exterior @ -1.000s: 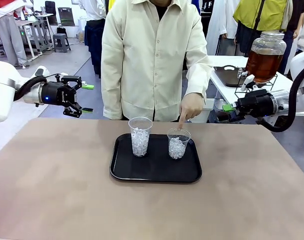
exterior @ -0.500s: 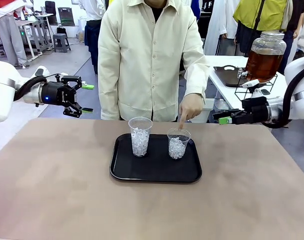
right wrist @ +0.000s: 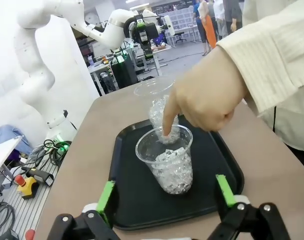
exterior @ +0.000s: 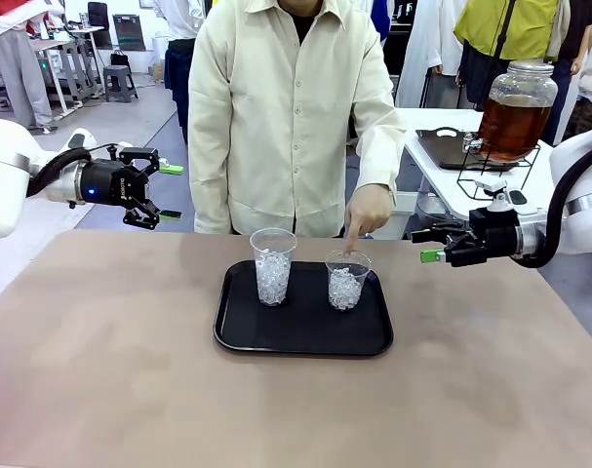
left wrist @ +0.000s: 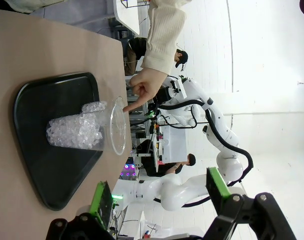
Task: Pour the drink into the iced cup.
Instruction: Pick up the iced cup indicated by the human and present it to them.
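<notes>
The right gripper, jaws spread and empty, hangs just right of the black tray. The left gripper, equally agape, hovers well to the tray's left. On the tray, a person's hand touches the iced cup. The drink stands well beyond the tray's right.

Ahead of right gripper, person's hand hides part of far cup; sleeve cut off at frame edge.

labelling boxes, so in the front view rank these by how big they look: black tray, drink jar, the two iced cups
1. black tray
2. drink jar, though it stands farther back
3. left iced cup
4. right iced cup, slightly shorter
</notes>
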